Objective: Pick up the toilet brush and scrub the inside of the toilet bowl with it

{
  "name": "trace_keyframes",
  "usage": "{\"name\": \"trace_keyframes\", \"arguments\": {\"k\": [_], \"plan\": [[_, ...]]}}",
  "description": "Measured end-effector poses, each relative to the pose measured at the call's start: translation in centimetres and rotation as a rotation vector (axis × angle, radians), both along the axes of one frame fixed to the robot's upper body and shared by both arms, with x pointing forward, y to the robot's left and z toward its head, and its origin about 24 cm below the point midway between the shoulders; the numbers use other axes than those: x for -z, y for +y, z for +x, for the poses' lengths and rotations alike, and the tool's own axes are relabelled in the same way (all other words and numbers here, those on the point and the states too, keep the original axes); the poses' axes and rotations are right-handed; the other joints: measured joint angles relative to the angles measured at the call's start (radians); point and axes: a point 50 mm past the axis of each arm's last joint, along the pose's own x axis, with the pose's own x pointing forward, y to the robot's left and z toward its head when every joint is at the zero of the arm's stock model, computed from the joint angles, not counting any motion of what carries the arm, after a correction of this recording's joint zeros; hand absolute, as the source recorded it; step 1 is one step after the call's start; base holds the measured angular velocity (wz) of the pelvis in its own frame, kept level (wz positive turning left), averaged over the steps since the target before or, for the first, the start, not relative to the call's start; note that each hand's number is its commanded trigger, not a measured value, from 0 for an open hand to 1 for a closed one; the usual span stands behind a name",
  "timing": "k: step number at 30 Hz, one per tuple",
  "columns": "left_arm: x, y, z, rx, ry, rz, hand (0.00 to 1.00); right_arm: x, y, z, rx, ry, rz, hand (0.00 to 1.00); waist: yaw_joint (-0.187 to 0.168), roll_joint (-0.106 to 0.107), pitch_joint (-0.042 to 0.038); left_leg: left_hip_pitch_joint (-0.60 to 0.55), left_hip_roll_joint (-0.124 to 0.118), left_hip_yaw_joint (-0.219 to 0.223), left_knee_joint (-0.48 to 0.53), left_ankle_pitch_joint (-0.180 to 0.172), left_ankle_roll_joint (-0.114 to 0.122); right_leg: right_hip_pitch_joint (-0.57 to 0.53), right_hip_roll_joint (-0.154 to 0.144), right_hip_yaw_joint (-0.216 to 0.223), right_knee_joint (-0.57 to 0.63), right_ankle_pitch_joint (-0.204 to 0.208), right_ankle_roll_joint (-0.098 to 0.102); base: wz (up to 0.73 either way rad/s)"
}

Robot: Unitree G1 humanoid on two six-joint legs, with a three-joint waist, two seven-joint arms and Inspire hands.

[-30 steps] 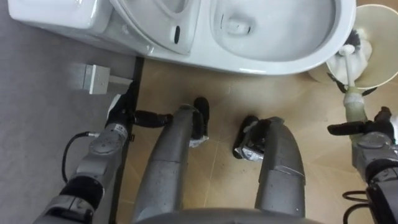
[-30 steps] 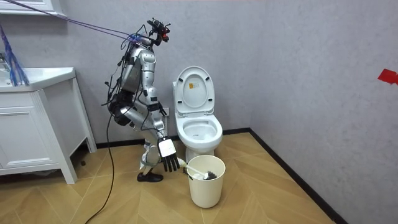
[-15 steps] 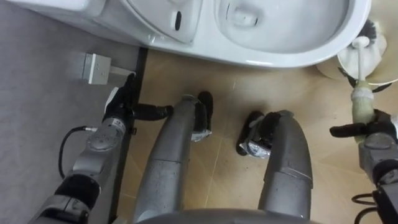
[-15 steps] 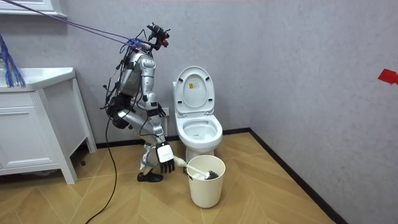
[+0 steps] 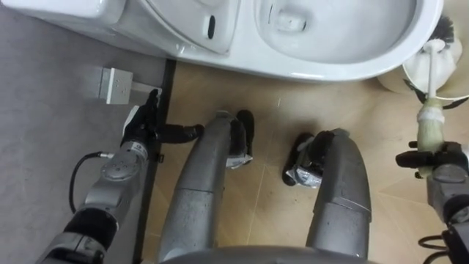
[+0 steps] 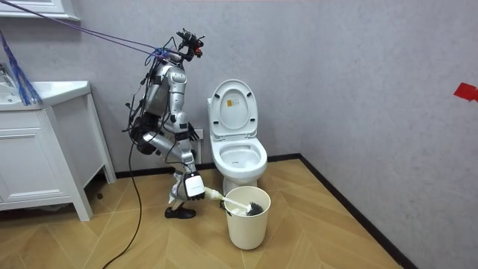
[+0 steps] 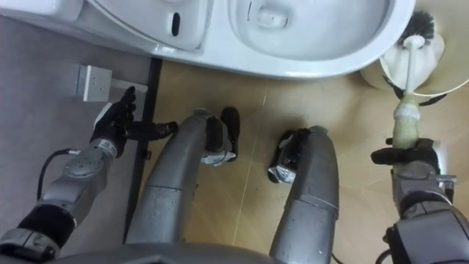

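The robot stands beside the toilet (image 6: 240,173). Its right robot hand (image 5: 442,158) is clenched round the brush (image 5: 430,121), whose head sits in the bucket (image 6: 246,226). Its left robot hand (image 5: 145,129) hangs released.

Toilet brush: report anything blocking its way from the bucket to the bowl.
Only the wall of the bucket: the toilet brush, gripped by the right hand, has its head inside it. The bowl is open, lid raised.

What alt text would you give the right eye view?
Seen from above, the robot's right hand grips the brush by its handle, with the bristle head down in the bucket beside the open toilet. The left hand hangs open by the wall, and the robot stands on the wooden floor facing the toilet.
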Motion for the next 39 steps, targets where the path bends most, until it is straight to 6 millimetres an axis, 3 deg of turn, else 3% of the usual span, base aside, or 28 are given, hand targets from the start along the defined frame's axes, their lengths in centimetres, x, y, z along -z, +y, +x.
{"name": "trace_keyframes", "arguments": {"k": [9,14,17,19,22,27,33,39], "plan": [[0.5,-0.3,-1.2,0.013,0.023,-0.043,0.00,0.5,0.1,-0.7,0.086,-0.033,0.070,1.00,-0.001,0.001,-0.0007,0.031,0.002,0.010,-0.003,0.000,0.000,0.023,0.002,0.011,0.002,-0.002,0.005,-0.02],[0.9,-0.2,-2.1,0.004,0.043,-0.044,0.00,1.3,0.6,-1.6,0.145,-0.044,0.147,1.00,-0.006,0.000,-0.0005,0.093,0.020,0.004,-0.022,-0.008,-0.002,0.091,0.011,-0.002,-0.034,0.002,0.000,-0.08],[1.5,-0.1,-3.1,-0.006,0.071,-0.043,0.00,2.1,1.3,-2.4,0.192,-0.047,0.200,1.00,-0.013,-0.003,-0.0006,0.157,0.022,0.002,-0.066,-0.005,-0.005,0.156,0.021,-0.006,-0.083,0.013,0.010,-0.07],[2.0,0.4,-4.0,-0.027,0.098,-0.039,0.00,2.9,2.0,-3.2,0.220,-0.036,0.233,1.00,-0.018,-0.006,-0.0013,0.224,0.028,0.001,-0.117,0.001,-0.008,0.228,0.039,-0.014,-0.149,0.025,0.025,-0.09],[2.6,1.3,-4.8,-0.074,0.130,-0.028,0.00,3.6,3.1,-3.5,0.259,-0.051,0.285,1.00,-0.021,-0.010,-0.0029,0.311,0.041,-0.002,-0.204,0.021,-0.013,0.321,0.069,-0.029,-0.259,0.066,0.025,-0.16],[4.0,2.3,-6.6,-0.113,0.203,-0.002,0.00,4.5,4.2,-4.5,0.277,-0.048,0.319,1.00,-0.026,-0.020,-0.0047,0.491,0.036,0.006,-0.358,0.053,-0.013,0.494,0.093,-0.032,-0.421,0.112,0.033,-0.06],[4.8,3.9,-10.3,-0.208,0.246,0.001,0.00,5.3,4.6,-6.5,0.355,-0.088,0.360,1.00,-0.036,-0.040,-0.0183,0.684,0.032,-0.008,-0.482,0.058,-0.019,0.711,0.116,-0.059,-0.586,0.133,0.050,0.05],[4.8,4.2,-13.2,-0.232,0.269,0.037,0.00,5.7,5.3,-8.4,0.361,-0.109,0.354,1.00,-0.028,-0.060,-0.0287,0.875,0.016,-0.036,-0.591,0.059,-0.022,0.940,0.142,-0.089,-0.761,0.155,0.082,0.18]]}}
